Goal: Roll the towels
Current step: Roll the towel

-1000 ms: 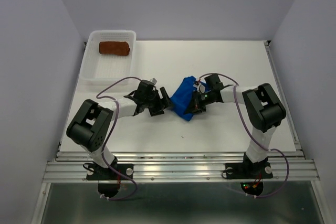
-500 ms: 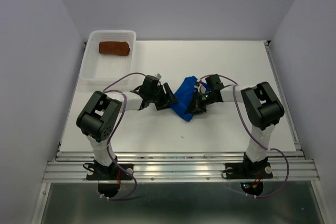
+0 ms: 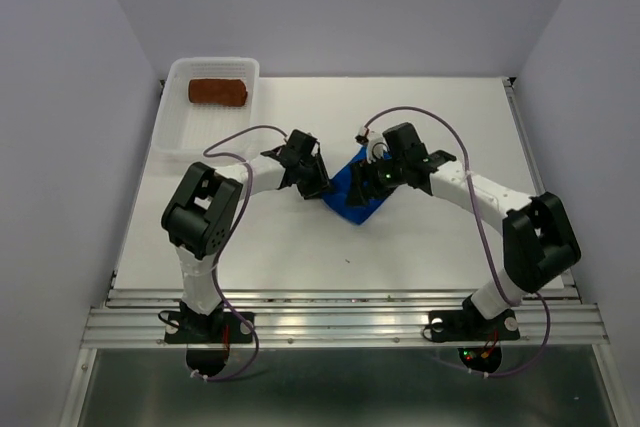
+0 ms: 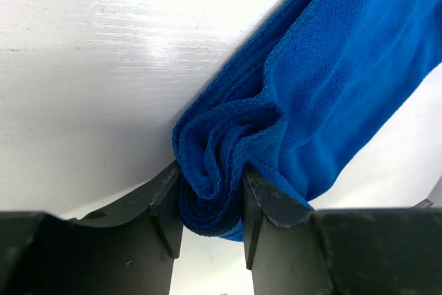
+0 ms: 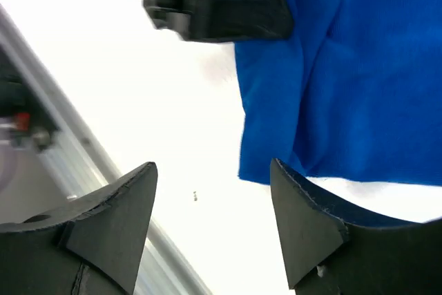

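The blue towel (image 3: 352,203) lies bunched at the middle of the white table. In the left wrist view its rolled end (image 4: 210,170) is squeezed between my two dark fingers, so my left gripper (image 4: 210,202) is shut on the blue towel (image 4: 331,81). From above, the left gripper (image 3: 318,185) meets the towel's left edge. My right gripper (image 3: 372,179) hovers over the towel's right part. In its own view the right gripper (image 5: 213,166) is open with only bare table between its jaws, and the blue towel (image 5: 359,81) lies just beyond. The rust-brown towel (image 3: 218,93) lies rolled in the basket.
The white perforated basket (image 3: 190,137) stands at the back left corner of the table. A metal rail (image 3: 340,312) runs along the near edge. A tiny dark speck (image 3: 347,262) lies on the table in front of the towel. Grey walls enclose three sides.
My left gripper moved forward to the blue towel's end and closed on it. My right gripper let go of the towel, opened, and shifted up over it as the arm stretched out.
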Robot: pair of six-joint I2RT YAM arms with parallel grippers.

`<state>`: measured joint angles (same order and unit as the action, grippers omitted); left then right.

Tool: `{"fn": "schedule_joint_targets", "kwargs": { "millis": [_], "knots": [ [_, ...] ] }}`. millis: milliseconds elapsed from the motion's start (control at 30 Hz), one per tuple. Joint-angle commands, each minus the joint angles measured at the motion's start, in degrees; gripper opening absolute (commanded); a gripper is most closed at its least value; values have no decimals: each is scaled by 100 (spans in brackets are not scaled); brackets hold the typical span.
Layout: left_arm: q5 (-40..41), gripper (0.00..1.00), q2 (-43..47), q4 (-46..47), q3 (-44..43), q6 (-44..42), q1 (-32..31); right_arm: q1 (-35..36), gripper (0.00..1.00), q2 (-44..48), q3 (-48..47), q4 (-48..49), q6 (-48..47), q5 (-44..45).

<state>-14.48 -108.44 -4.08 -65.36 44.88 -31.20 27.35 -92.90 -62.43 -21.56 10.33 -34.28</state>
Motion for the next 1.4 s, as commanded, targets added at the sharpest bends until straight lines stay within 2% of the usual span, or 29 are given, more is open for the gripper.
{"fn": "schedule_joint_targets", "kwargs": {
  "millis": [0,133,367,533,733,967,1000,1033,1067,1167,1233,1267,1367],
  "knots": [
    [446,43,-98,-910,-257,-401,-61,804,72,579,11,-7,-953,1762],
    [446,43,-124,-1288,-451,-515,-70,1323,72,729,275,512,-1234,2651],
    [332,43,-151,-1561,-671,-630,-88,1974,69,388,530,1031,-1788,3402],
    [262,43,-142,-1623,-680,-656,-88,2151,66,203,820,1400,-1894,3946],
    [86,43,-168,-1632,-671,-648,-79,2353,53,-34,1154,1795,-1947,4438],
    [-178,45,-37,-1509,-478,-621,0,2468,51,-544,1128,1823,-1789,5273],
    [-187,45,-10,-1482,-451,-595,9,2520,46,-597,1128,1814,-1762,5378],
    [-204,46,7,-1465,-434,-595,17,2520,38,-658,1128,1779,-1762,5414],
    [-213,47,16,-1456,-407,-595,35,2520,21,-720,1128,1770,-1710,5493],
    [-248,54,208,-1386,-302,-568,88,2573,2,-607,1093,1569,-1456,5459],
    [-266,61,376,-1228,-214,-551,114,2573,1,-423,1067,1462,-1079,5249],
    [-257,68,481,-1192,-135,-516,114,2573,1,-326,1023,1331,-824,5152],
    [-144,75,859,-1104,-29,-472,176,2573,1,-62,874,1067,-262,4600]
  ]
}}
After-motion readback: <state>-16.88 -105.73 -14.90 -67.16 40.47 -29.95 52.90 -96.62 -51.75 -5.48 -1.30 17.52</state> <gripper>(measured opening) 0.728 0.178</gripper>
